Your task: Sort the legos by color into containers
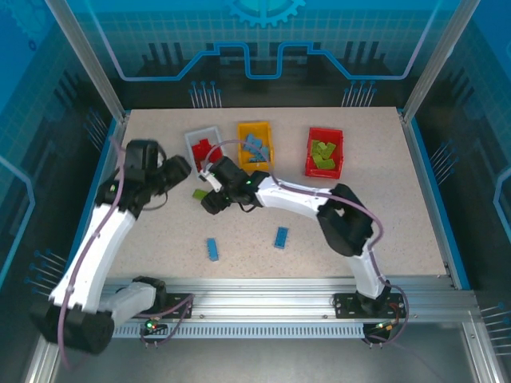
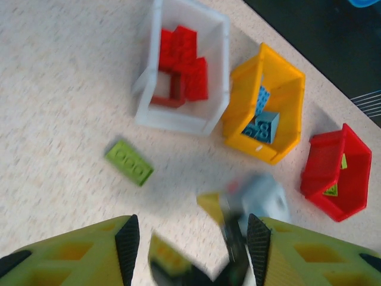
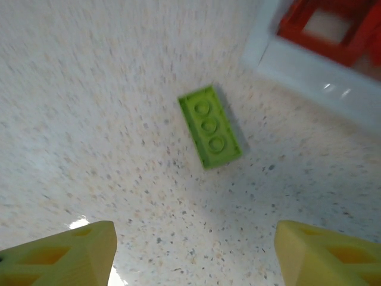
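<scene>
Grippers both part open, both empty. Right gripper: fingers at the two bottom corners of its wrist frame, touching nothing, bare table between them. One green brick lies flat at centre frame, ahead of the fingers. It is near the white bin at upper right, not touching it. Left gripper: held above the table, nothing gripped.

Counts, top view:
- Bins: three, in a row across upper middle. White on the left, yellow bin in the middle, red bin on the right.
- Loose on the table: one green brick at centre-left, just beside the right gripper. Also two blue, left blue brick and right blue brick, lower centre and apart from each other.
- White bin holds red bricks, one of them a hollow red frame.
- Yellow bin holds blue pieces.
- Red bin holds green pieces.
- Numbers inside the bins: cannot tell, pieces overlap.
</scene>
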Robot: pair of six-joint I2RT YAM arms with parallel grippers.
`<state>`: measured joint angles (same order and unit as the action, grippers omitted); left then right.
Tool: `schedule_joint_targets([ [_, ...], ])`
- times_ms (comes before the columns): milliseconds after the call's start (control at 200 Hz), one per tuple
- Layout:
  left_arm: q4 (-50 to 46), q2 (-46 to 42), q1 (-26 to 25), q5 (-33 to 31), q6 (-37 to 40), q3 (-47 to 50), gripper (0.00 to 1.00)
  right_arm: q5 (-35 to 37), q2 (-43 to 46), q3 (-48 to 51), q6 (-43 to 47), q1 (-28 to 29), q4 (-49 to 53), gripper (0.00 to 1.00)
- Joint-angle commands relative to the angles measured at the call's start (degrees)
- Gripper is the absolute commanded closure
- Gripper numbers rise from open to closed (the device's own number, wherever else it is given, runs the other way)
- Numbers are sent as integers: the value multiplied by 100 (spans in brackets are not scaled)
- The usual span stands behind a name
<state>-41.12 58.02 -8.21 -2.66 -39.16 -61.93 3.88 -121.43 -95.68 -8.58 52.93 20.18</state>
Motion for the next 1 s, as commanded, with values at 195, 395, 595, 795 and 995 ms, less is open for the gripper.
schedule_joint_targets([
  [195,-854,-1979,-14,164,-408,1079,45,-458,-1629,-2129,857,-295,1517,26],
  [395,-1026,-2138,-23,264,-470,1159,45,-659,-2288,-2998,1023,-345,1898,27],
  [595,-1006,-2128,-23,266,-467,1113,46,-740,-2596,-3349,1025,-321,1964,29],
  [795,-1019,-2128,-23,265,-488,1139,46,-541,-2948,-3775,1012,-218,2181,32],
  [995,-1047,-2141,-24,261,-492,1122,46,-95,-3451,-4425,928,-119,2556,44],
])
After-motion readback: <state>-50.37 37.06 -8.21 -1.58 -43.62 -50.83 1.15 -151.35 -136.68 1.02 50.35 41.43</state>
